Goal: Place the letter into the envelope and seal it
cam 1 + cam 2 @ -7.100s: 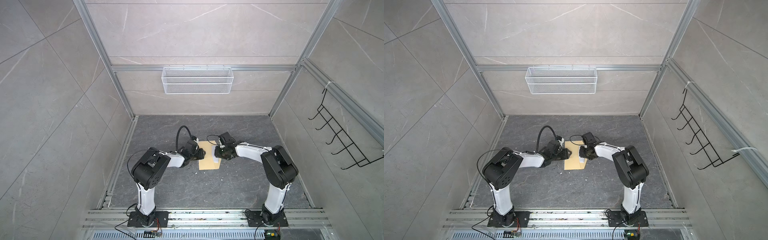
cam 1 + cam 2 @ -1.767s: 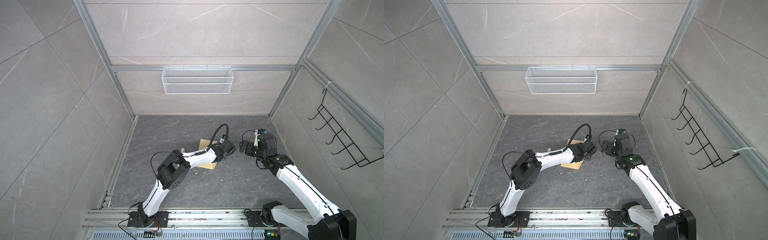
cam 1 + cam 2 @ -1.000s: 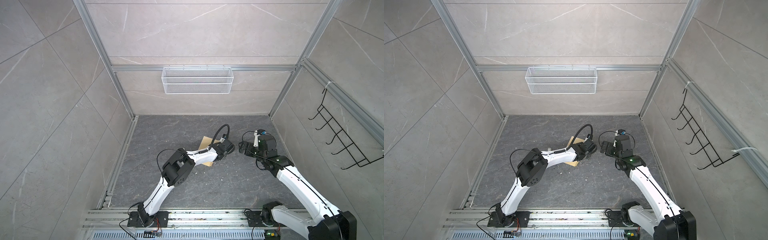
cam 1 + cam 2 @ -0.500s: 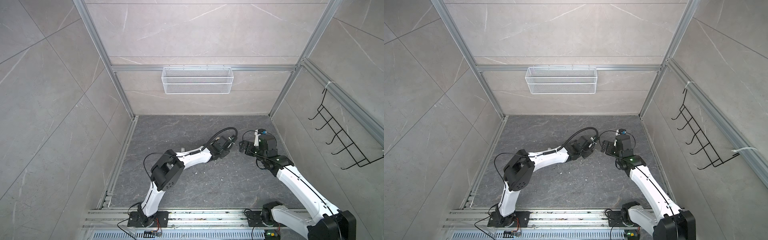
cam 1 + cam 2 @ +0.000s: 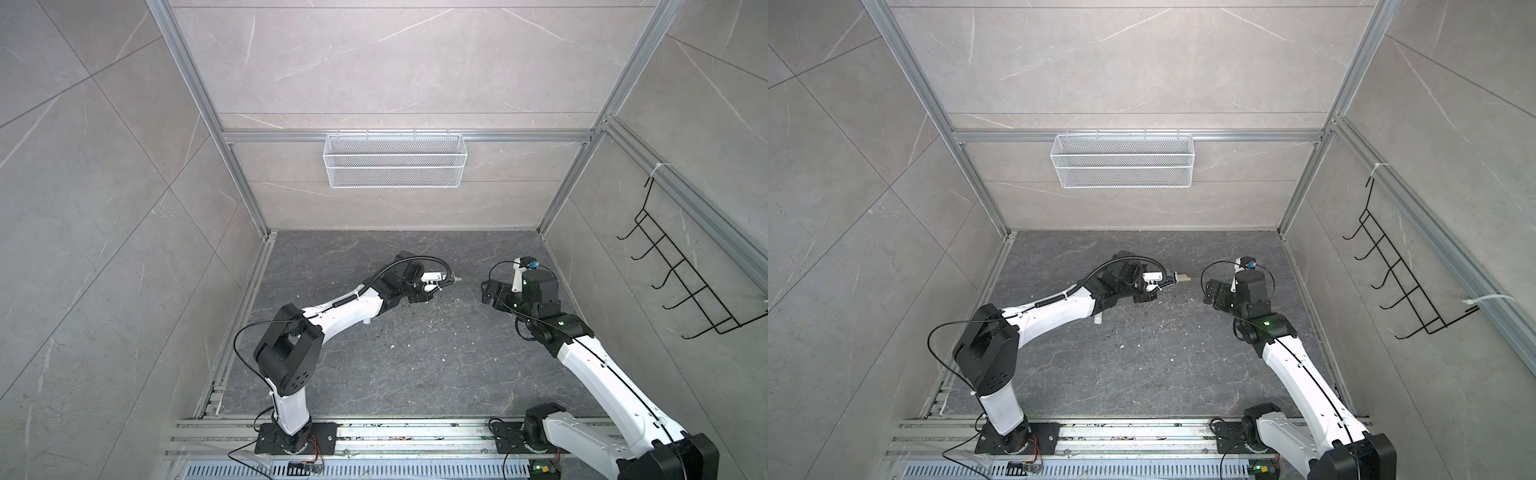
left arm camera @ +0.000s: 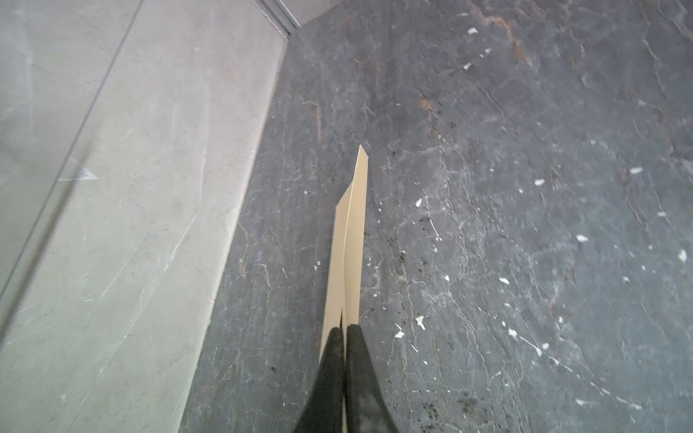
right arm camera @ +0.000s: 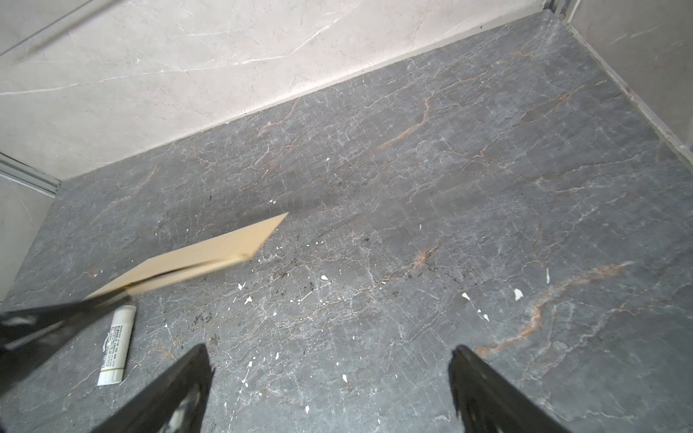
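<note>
Above the bench (image 6: 506, 225), your left end effector (image 6: 344, 331) clamps the envelope (image 6: 347, 243) edge-on in the air; right end effector (image 7: 330, 354) gapes empty. No letter in sight. Light, fairly stiff paper, probably creases easily: pinch near an edge, gently.

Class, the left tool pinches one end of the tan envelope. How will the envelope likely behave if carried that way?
Probably light and fairly stiff edge-on: the envelope juts straight from the shut left tool without sagging. Its layers gape near the grip, so it may flex if bumped sideways.
</note>
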Motion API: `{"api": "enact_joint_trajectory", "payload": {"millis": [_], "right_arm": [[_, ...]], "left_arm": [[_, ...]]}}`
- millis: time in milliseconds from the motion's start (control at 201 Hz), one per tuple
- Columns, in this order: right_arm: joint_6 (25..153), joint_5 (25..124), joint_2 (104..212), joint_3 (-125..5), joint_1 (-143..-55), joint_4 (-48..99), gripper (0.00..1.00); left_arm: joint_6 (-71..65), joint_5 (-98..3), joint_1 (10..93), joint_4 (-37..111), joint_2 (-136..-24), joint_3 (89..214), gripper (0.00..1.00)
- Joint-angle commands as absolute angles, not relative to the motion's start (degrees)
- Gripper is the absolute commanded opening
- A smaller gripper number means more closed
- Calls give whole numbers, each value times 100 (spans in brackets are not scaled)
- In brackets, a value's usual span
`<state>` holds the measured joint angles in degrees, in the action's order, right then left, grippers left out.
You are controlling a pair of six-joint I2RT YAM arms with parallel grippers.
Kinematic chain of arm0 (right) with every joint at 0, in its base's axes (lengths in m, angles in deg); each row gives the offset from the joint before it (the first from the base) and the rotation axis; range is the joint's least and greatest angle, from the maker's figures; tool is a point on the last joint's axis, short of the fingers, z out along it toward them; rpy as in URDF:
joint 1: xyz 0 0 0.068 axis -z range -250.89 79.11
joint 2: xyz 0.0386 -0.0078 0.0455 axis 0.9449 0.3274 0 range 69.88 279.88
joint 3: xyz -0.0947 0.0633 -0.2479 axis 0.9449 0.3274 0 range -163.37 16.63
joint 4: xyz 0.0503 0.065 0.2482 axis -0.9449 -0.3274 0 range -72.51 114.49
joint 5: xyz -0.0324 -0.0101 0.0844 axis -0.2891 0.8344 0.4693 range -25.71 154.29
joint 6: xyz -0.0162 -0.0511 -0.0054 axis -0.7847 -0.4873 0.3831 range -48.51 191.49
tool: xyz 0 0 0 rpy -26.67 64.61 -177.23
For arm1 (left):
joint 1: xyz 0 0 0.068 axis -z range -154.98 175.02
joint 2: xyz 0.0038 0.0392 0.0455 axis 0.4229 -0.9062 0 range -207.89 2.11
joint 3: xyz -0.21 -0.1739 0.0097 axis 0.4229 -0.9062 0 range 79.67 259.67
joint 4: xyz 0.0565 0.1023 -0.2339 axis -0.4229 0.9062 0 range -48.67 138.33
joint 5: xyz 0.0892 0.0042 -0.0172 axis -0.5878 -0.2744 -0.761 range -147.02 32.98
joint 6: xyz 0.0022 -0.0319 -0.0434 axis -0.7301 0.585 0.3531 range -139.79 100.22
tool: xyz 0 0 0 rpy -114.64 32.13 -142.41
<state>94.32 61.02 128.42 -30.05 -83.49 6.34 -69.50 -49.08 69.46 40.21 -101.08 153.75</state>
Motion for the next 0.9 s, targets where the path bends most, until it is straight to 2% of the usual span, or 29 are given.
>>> {"api": "enact_joint_trajectory", "payload": {"millis": [0, 344, 891], "right_arm": [[9320, 6041, 12762, -2943, -8311, 612, 99], [9234, 6068, 12705, -2925, -8302, 522, 99], [9201, 6139, 12771, -2899, -8302, 515, 99]], "left_arm": [[-7559, -4484, 6960, 3548, -10045, 14966, 0], [-7444, -4474, 6949, 2561, -10568, 14109, 0], [-7146, -4365, 6961, 2485, -10806, 13653, 0]]}}
